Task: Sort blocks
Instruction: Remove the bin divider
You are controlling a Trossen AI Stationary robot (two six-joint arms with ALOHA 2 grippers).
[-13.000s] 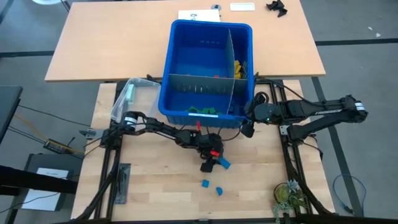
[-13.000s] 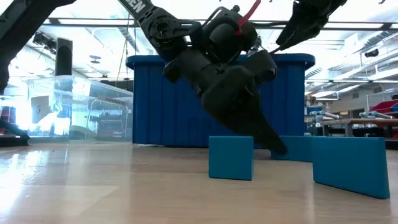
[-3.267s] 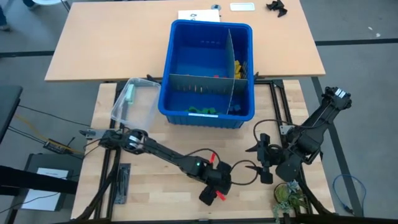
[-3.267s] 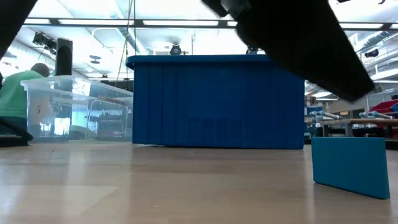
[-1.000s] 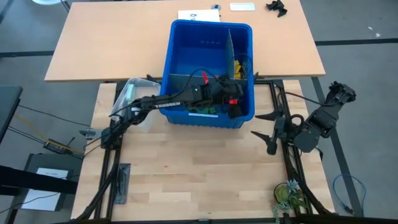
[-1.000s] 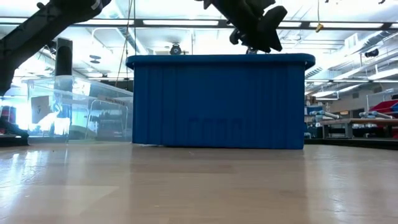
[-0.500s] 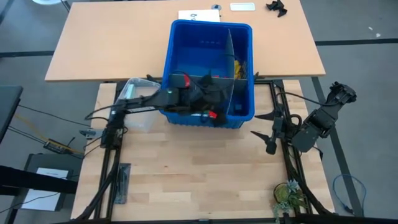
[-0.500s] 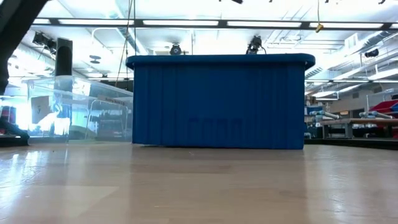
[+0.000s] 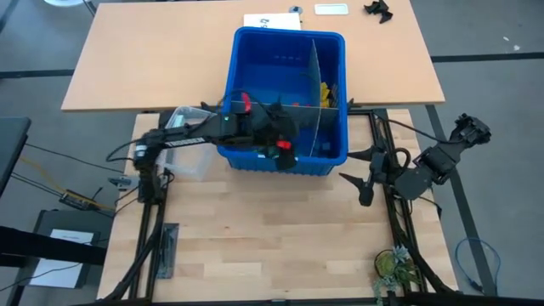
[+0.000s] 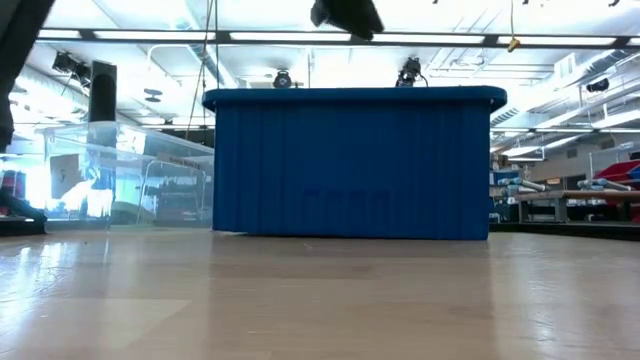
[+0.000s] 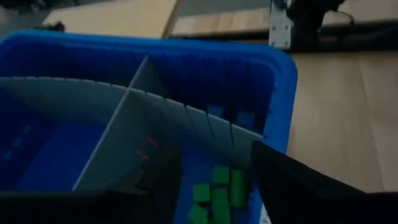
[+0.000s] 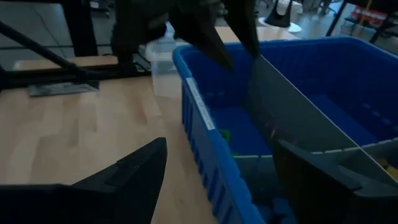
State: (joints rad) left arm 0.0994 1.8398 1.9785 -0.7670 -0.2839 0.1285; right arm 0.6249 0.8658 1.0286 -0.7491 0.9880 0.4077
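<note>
No legible text; white label strip on blue bin [image 12: 214, 134] rim unreadable

My left claw [image 11: 205, 186] is matt black over a glossy blue plastic bin [image 9: 255, 161] with smooth grey dividers [image 11: 112, 155]; green blocks [image 11: 214, 196] look plastic, the surface [image 9: 255, 246] pale wood.
</note>
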